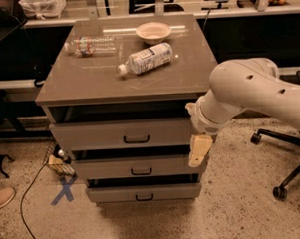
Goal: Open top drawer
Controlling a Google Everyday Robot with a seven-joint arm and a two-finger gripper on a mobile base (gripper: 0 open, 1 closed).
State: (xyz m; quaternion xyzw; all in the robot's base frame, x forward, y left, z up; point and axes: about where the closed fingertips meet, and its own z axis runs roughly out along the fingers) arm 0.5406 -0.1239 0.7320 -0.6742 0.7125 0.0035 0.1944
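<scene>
The top drawer [106, 135] is the widest grey-taupe front of the cabinet, just under the cabinet top, with a small black bar handle [136, 139] at its centre. It stands out a little, with a dark gap above it. My gripper [199, 150] is cream-coloured and hangs pointing down at the cabinet's right front corner. It is level with the gap between the top and middle drawers, to the right of the handle and apart from it. The white arm [248, 90] reaches in from the right.
The middle drawer [112, 169] and bottom drawer [113, 194] sit below. On the cabinet top [88, 79] lie two plastic bottles [146, 57] [91, 45] and a bowl [153, 30]. An office chair base [287, 178] stands at the right. A blue X [63, 190], a cable and a shoe [2, 196] are on the floor at the left.
</scene>
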